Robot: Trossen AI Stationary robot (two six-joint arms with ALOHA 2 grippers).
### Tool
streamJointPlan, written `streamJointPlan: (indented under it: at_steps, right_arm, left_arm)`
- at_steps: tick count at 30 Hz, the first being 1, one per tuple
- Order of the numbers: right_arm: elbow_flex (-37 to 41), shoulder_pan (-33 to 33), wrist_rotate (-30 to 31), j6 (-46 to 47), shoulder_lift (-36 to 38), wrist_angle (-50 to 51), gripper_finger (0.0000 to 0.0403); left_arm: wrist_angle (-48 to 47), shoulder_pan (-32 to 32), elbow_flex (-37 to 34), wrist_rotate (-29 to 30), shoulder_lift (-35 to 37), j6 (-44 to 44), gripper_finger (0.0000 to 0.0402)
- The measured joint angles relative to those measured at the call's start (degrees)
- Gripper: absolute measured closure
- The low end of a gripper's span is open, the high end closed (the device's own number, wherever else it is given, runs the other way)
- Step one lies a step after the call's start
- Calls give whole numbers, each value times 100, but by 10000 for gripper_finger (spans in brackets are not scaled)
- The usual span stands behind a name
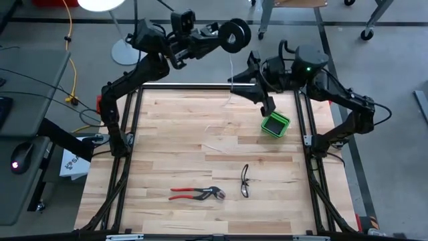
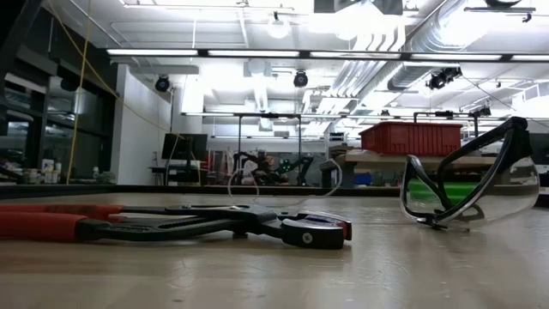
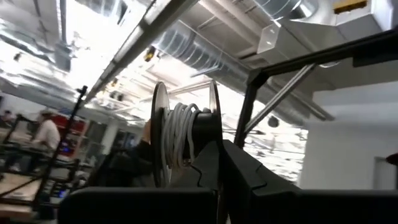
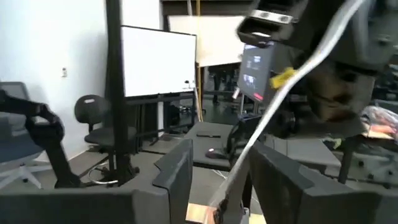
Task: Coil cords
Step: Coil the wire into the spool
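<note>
The left claw (image 1: 227, 37) is up high past the far edge of the tabletop (image 1: 174, 147) — it is closed tight on the black spool (image 1: 235, 35). White cord (image 3: 181, 134) is wound on the spool and hangs down to the wood. The right claw (image 1: 235, 86) is near the far edge, its fingers apart with the cord running between them.
</note>
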State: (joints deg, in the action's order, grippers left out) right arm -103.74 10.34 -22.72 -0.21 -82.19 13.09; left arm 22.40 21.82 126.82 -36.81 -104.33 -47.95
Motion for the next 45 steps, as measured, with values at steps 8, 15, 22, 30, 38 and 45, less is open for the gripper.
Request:
streamJointPlan:
  at_steps: [8, 15, 22, 30, 38, 45]
  right_arm:
    - [-3, -96, 24, -21, -8, 256, 268]
    - [-7, -373, 21, -184, -31, 406, 346]
    - [-9, -701, 84, -219, 37, 597, 400]
    - [-11, -734, 306, -224, 317, 1129, 403]
    - [-11, -608, 265, -281, 350, 1105, 403]
    - [-11, -401, 269, -281, 345, 1063, 403]
  left_arm:
    - [-202, 18, -2, 264, 11, 479, 401]
    - [-1052, -2, -4, 292, 132, 1153, 401]
    - [-2692, 14, -7, 455, 623, 1836, 401]
    - [-5571, 186, -7, 655, 1513, 1722, 401]
    - [-7783, 24, -7, 51, 1624, 430, 402]
    - [-6940, -475, -11, -750, 1120, -257, 402]
